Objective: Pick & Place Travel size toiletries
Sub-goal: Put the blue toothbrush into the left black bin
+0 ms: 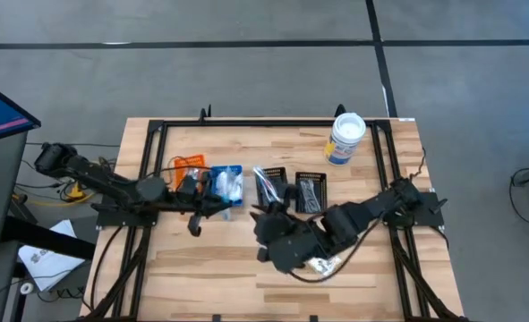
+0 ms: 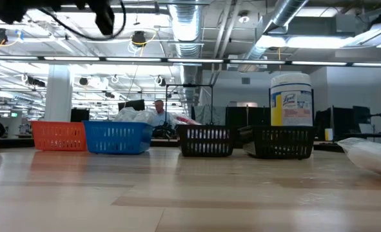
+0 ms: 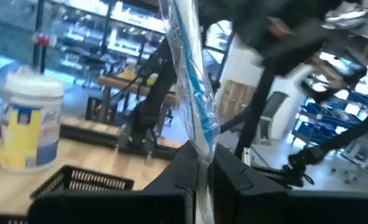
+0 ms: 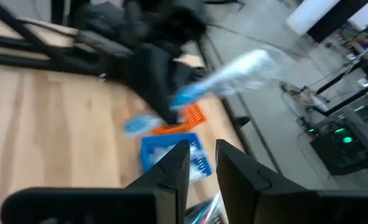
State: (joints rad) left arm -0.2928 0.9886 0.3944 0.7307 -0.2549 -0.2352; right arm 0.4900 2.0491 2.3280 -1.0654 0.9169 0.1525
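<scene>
My left gripper (image 1: 212,199) reaches in from the table's left and is shut on a slim clear-wrapped stick with blue (image 3: 193,93). It is over the orange bin (image 1: 189,168) and the blue bin (image 1: 228,183). The right wrist view shows that stick (image 4: 233,71) slanting in the air above both bins. My right gripper (image 4: 202,163) hangs above the table's middle (image 1: 268,231), near the two black bins (image 1: 291,190). Its fingers stand slightly apart with nothing between them. A white crinkly packet (image 1: 322,264) lies flat on the wood under the right arm. My left gripper pinches the wrapped stick between its two fingers, at a spot near one end (image 3: 202,152). The fingers come roughly level from the table's left. The long rest of the stick juts out past the fingertips, and the stick is lifted clear of the bins and the table.
A white tub with a blue label (image 1: 345,139) stands at the far right. The blue bin (image 2: 118,137) holds white packets, and the black bins (image 2: 206,140) hold slim items. A black frame (image 1: 264,122) borders the table's far and side edges. Bare wood lies along the near edge.
</scene>
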